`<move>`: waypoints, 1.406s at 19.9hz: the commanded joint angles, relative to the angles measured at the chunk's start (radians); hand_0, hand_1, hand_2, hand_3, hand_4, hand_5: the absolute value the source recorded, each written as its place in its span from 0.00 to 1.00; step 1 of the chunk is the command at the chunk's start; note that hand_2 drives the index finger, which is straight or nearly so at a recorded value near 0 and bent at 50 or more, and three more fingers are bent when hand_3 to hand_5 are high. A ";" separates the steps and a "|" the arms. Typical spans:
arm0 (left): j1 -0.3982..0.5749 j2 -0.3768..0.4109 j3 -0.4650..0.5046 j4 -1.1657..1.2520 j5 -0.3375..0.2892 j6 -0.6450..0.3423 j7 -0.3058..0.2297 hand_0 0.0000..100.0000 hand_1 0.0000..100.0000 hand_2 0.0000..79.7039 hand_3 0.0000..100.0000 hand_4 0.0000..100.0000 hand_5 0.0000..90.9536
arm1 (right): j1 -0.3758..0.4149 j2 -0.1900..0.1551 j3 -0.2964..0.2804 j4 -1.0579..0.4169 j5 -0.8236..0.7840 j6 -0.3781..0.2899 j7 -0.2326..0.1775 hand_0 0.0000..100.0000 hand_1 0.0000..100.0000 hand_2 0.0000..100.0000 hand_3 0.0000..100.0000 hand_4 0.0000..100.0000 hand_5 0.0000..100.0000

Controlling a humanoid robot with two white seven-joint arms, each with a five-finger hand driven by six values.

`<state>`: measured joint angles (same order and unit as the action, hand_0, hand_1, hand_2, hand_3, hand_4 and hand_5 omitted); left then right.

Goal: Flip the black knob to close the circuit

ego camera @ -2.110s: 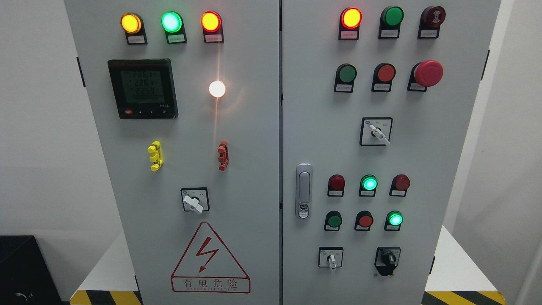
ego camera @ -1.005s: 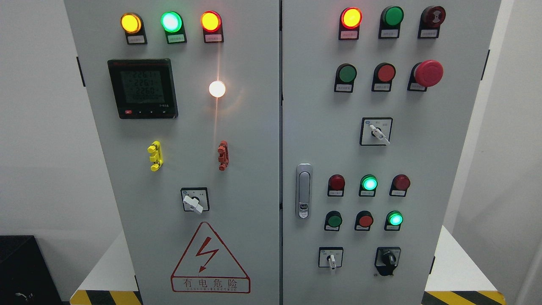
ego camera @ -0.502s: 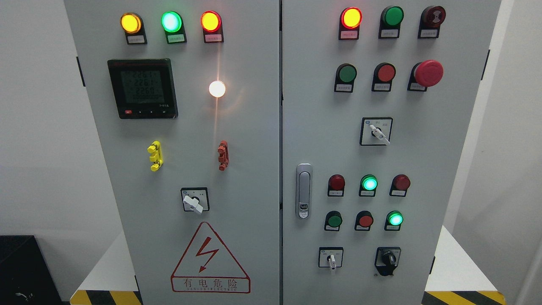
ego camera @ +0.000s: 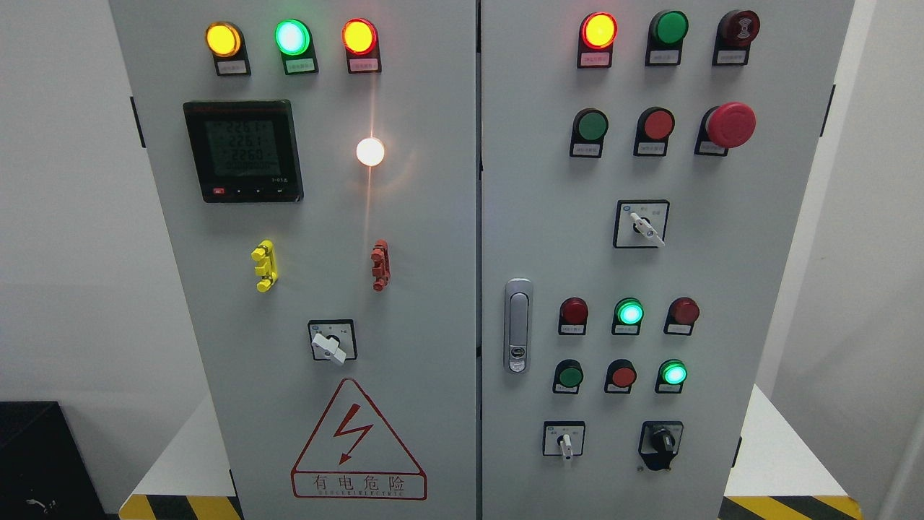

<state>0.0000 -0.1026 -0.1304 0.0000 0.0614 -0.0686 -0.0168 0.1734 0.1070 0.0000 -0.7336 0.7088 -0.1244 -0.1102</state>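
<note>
One black knob (ego camera: 660,439) near the cabinet's (ego camera: 433,289) lower right corner, just right of a white selector switch (ego camera: 564,442); neither hand visible, state unknowable.

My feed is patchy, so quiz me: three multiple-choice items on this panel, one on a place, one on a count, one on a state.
1. Where is the black knob?
A. lower right of the right door
B. top of the left door
C. beside the meter

2. How many lamps glow green on the right door?
A. none
B. two
C. five

3. What is at the black knob?
A. the left hand
B. the right hand
C. no hand in view

Answers: 1 A, it sits right of the bottom white-handled switch. 2 B, the lit green lamps and. 3 C, neither arm shows.
</note>
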 commanded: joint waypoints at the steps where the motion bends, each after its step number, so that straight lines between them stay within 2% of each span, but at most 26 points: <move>1: 0.021 0.001 0.000 -0.023 0.000 0.000 0.000 0.12 0.56 0.00 0.00 0.00 0.00 | 0.031 0.005 -0.023 -0.439 0.219 0.028 -0.002 0.00 0.00 0.89 1.00 0.84 0.88; 5: 0.021 0.001 0.000 -0.023 0.000 0.000 0.000 0.12 0.56 0.00 0.00 0.00 0.00 | 0.029 0.005 -0.041 -0.555 0.244 0.038 -0.016 0.00 0.00 0.89 1.00 0.86 0.90; 10: 0.021 0.000 0.000 -0.023 0.000 0.000 0.000 0.12 0.56 0.00 0.00 0.00 0.00 | 0.005 0.013 -0.066 -0.714 0.325 0.075 -0.003 0.00 0.00 0.89 1.00 0.86 0.91; 13: 0.021 0.000 0.000 -0.023 0.000 0.000 0.000 0.12 0.56 0.00 0.00 0.00 0.00 | -0.009 0.013 -0.066 -0.806 0.394 0.114 0.035 0.00 0.00 0.89 1.00 0.87 0.92; 16: 0.021 0.000 0.000 -0.023 0.000 0.000 0.000 0.12 0.56 0.00 0.00 0.00 0.00 | -0.025 0.013 -0.061 -0.881 0.461 0.190 0.079 0.00 0.00 0.89 1.00 0.88 0.92; 19: 0.021 0.001 0.000 -0.023 0.000 0.000 0.000 0.12 0.56 0.00 0.00 0.00 0.00 | -0.041 0.013 -0.054 -0.940 0.503 0.256 0.142 0.00 0.00 0.89 1.00 0.88 0.92; 23: 0.021 0.000 0.000 -0.023 0.000 0.000 0.000 0.12 0.56 0.00 0.00 0.00 0.00 | -0.081 0.013 -0.054 -0.974 0.524 0.269 0.164 0.00 0.00 0.89 1.00 0.88 0.92; 25: 0.021 0.000 0.000 -0.023 0.000 0.000 0.000 0.12 0.56 0.00 0.00 0.00 0.00 | -0.097 0.013 -0.052 -0.997 0.524 0.302 0.188 0.00 0.00 0.89 1.00 0.88 0.92; 28: 0.021 0.000 0.000 -0.023 0.000 0.000 0.000 0.12 0.56 0.00 0.00 0.00 0.00 | -0.139 0.013 -0.051 -1.001 0.529 0.321 0.196 0.00 0.00 0.89 1.00 0.88 0.92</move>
<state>0.0000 -0.1025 -0.1304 0.0000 0.0614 -0.0686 -0.0168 0.0877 0.1181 -0.0487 -1.5603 1.2101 0.1794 0.0714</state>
